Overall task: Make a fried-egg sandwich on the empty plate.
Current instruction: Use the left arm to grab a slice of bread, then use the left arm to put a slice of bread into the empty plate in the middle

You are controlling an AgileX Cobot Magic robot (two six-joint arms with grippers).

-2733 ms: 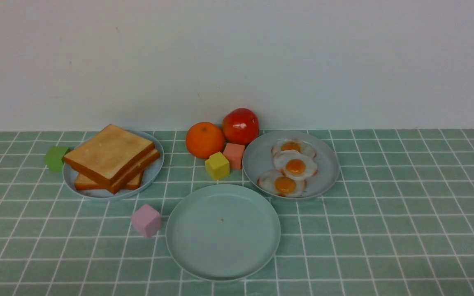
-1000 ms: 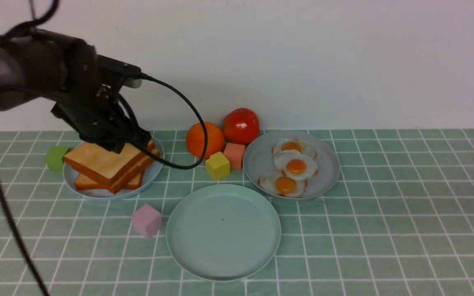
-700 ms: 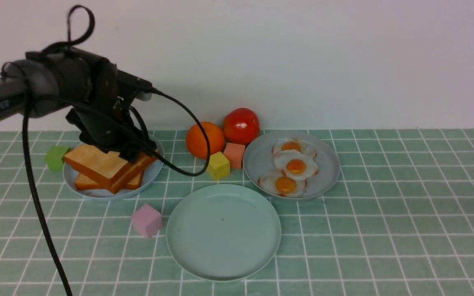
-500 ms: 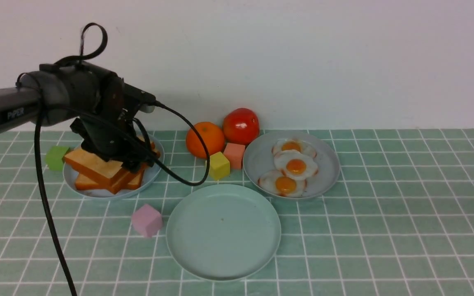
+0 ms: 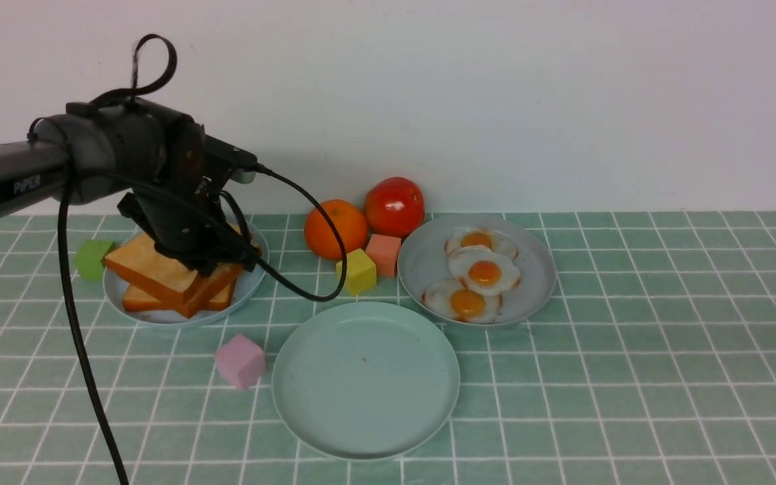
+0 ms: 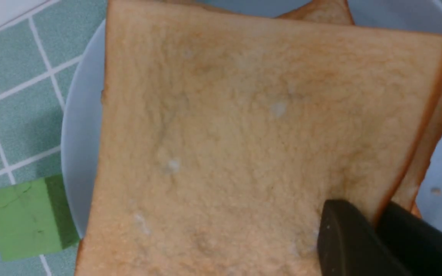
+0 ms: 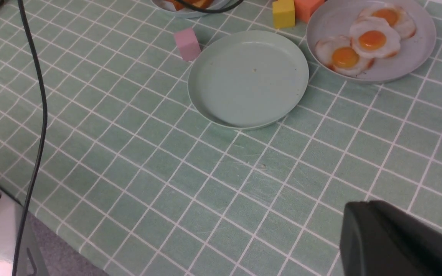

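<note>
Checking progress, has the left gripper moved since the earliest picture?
Yes: absent then, the left gripper now grips the top toast slice by the middle of an edge, over the light-blue plate.

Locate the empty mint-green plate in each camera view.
Front view: the empty plate sits low centre, nearest the camera.
Left wrist view: not in it.
Right wrist view: the plate lies between the pink cube and the fried-egg plate.
Shared landmark: the pink cube beside its rim.
</note>
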